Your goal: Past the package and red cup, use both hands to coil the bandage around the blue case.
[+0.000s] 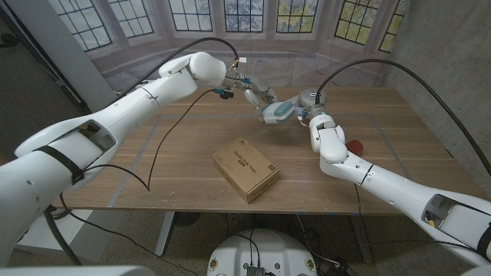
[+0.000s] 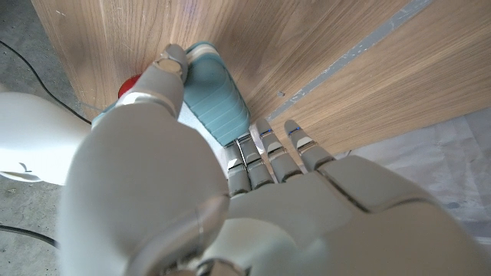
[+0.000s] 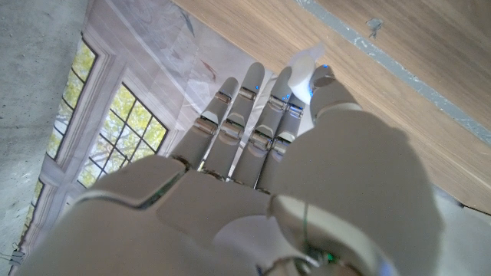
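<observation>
While past the package [image 1: 245,169], met at the blue case [image 1: 280,112]: left hand [image 1: 257,97] gripping it, right hand [image 1: 307,107] clasping the bandage [image 3: 305,60] at its fingertips.

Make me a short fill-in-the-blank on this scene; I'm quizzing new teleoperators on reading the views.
1. The blue case is held above the table by the ____ hand.
2. The cardboard package lies ____ the robot than the blue case.
3. The red cup shows beside the ____ arm.
4. The left hand and right hand meet at the table's ____ side.

Missing words: left; nearer; right; far
</observation>
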{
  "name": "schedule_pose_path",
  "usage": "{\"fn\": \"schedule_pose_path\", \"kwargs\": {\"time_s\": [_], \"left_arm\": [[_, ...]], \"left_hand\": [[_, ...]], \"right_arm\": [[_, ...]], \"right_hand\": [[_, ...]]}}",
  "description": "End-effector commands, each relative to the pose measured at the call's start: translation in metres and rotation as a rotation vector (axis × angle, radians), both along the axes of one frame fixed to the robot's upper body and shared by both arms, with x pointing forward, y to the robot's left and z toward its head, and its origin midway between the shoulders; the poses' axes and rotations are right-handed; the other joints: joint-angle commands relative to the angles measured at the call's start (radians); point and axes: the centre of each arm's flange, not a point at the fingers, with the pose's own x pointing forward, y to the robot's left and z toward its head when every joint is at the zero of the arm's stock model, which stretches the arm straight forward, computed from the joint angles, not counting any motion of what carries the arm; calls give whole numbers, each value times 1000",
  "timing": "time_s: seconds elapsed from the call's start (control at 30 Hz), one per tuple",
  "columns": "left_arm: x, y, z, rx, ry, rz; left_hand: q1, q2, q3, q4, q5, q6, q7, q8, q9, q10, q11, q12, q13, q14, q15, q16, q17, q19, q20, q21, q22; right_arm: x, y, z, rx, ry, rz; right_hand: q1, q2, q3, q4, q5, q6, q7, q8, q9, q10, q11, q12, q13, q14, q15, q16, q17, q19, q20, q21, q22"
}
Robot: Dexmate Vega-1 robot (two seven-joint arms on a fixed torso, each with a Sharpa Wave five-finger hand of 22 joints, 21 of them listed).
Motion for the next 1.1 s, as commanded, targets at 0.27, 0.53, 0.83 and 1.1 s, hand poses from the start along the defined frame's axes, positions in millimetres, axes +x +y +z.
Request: {"fn": "schedule_pose_path", "kwargs": {"time_s": [0.27, 0.53, 0.83, 1.1], "left_arm": [[12, 0, -2, 26, 33, -3], [12, -3, -4, 38, 42, -1], [11, -8, -7, 52, 47, -3], [10, -10, -9, 59, 56, 2]], "left_hand": [[-117, 130, 35, 29, 6, 24, 22, 266, 5, 29, -19, 8, 219, 5, 7, 4, 3, -3, 0, 5, 5], [-118, 131, 35, 28, 6, 26, 19, 266, 4, 30, -18, 9, 219, 5, 7, 4, 3, -3, 0, 5, 5], [-119, 131, 35, 28, 7, 27, 19, 266, 5, 30, -20, 9, 218, 6, 7, 5, 3, -4, 2, 5, 5], [-118, 131, 36, 27, 7, 29, 22, 266, 5, 32, -20, 10, 217, 7, 7, 4, 3, -4, 1, 5, 5]], "right_arm": [[1, 5, 18, -10, -40, 3], [0, 4, 21, -11, -54, 9], [-5, 2, 24, -8, -82, 17], [-11, 0, 29, -1, -109, 28]], "right_hand": [[1, 9, 0, -5, 6, 1, -4, 7, 4, 6, -5, 4, 2, 8, -99, -5, 1, 11, -16, 0, 2], [1, 9, 1, -5, 6, 1, -4, 6, 4, 7, -4, 4, 2, 7, -100, -6, 1, 10, -16, -1, 2], [1, 9, 0, -5, 6, 0, -4, 6, 4, 5, -6, 3, 2, 9, -100, -5, 2, 10, -16, -1, 2], [-1, 9, 0, -5, 6, 0, -4, 6, 4, 7, -5, 3, 2, 8, -99, -6, 1, 10, -15, -1, 2]]}}
